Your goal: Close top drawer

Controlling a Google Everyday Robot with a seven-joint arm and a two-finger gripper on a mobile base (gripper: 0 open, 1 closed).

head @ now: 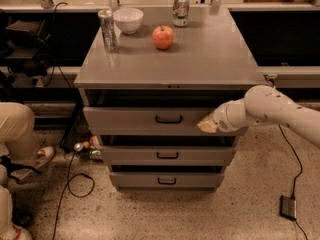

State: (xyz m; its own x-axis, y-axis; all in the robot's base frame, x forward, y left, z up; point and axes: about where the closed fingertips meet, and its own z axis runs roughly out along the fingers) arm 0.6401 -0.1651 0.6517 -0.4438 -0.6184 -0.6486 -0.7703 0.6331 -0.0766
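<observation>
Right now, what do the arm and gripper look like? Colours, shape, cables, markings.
The arm is a smooth off-white shell of rounded, tubular segments with a bulbous joint; no exposed cables show on it, only small dark marks. The gripper, at the front of the top drawer right of its handle, is a yellowish-tan tip.
</observation>
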